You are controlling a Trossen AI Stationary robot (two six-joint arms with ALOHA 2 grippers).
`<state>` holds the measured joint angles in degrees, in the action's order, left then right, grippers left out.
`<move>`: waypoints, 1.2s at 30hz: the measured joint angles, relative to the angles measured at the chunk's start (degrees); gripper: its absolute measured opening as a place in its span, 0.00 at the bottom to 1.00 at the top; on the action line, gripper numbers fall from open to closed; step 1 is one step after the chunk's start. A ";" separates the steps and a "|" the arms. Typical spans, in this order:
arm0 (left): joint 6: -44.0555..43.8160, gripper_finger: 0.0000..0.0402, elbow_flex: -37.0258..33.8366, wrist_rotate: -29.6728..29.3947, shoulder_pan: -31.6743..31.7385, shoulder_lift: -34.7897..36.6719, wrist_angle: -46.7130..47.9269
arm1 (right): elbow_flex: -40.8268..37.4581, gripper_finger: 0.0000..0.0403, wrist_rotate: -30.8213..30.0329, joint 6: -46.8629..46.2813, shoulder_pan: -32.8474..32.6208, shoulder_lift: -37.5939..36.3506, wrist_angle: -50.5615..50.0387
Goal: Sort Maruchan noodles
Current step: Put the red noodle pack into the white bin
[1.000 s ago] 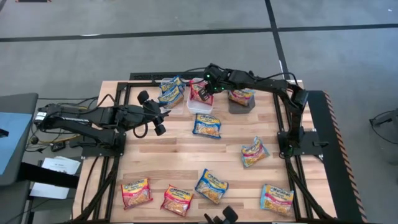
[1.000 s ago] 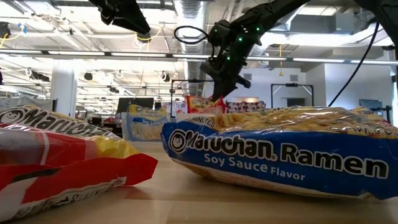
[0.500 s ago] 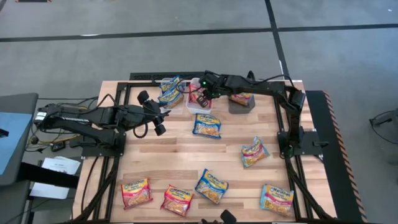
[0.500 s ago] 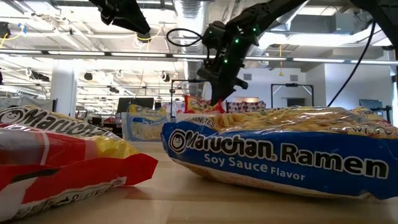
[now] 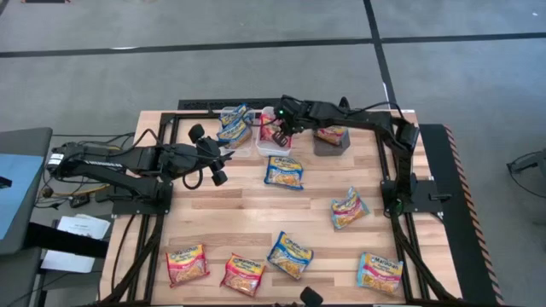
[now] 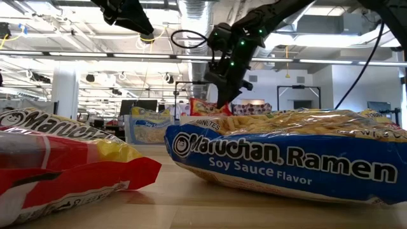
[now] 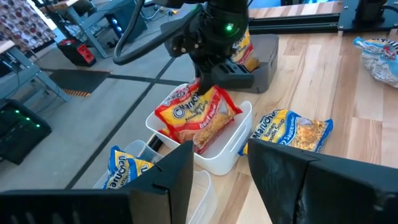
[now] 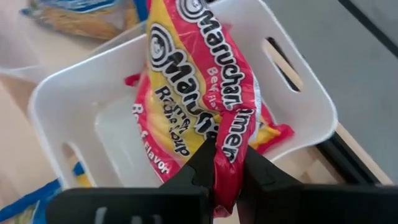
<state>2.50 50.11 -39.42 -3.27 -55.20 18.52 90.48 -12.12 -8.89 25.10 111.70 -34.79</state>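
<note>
A red-trimmed Maruchan noodle packet [image 8: 199, 81] stands tilted in the white bin [image 8: 311, 106] at the table's far middle, with my right gripper [image 8: 227, 168] shut on it. The left wrist view shows the same packet [image 7: 196, 118] below that gripper [image 7: 214, 78]. My left gripper [image 7: 217, 180] hovers open above the table's left part [image 5: 220, 162], holding nothing. Blue-trimmed packets [image 5: 235, 126] lie in the clear bin, and an orange-trimmed packet [image 5: 331, 132] lies in the dark grey bin. My right gripper pinches the packet's upper red end [image 8: 231, 143] between its two fingers. The fingers slant down at it from above and from the table's right. The packet hangs tilted below them, its lower part inside the white bin [image 7: 227, 146].
Several loose packets lie flat on the wooden table: a blue one [image 5: 284, 172] just near of the white bin, an orange one [image 5: 349, 207] at the right, and a row along the near edge [image 5: 291, 254]. The three bins stand side by side at the far edge.
My right gripper has moved a little toward the table's near edge and down with the red packet and rolled at the wrist, bringing the packet lower into the white bin. It is still moving.
</note>
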 joint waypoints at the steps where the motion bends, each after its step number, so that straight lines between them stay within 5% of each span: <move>1: 0.00 0.36 0.00 0.00 0.00 0.00 0.00 | -0.01 0.12 0.01 0.43 -0.12 -0.18 0.08; 20: 0.03 0.36 0.00 0.00 0.00 0.00 0.02 | 0.04 0.12 -0.02 2.95 -3.42 -2.99 0.79; 36: -0.03 0.36 0.00 0.00 0.00 0.00 -0.03 | -0.02 0.12 4.92 3.50 0.89 -1.75 -1.02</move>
<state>2.47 50.11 -39.42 -3.27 -55.20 18.49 90.45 -7.20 -5.39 25.99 109.95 -35.81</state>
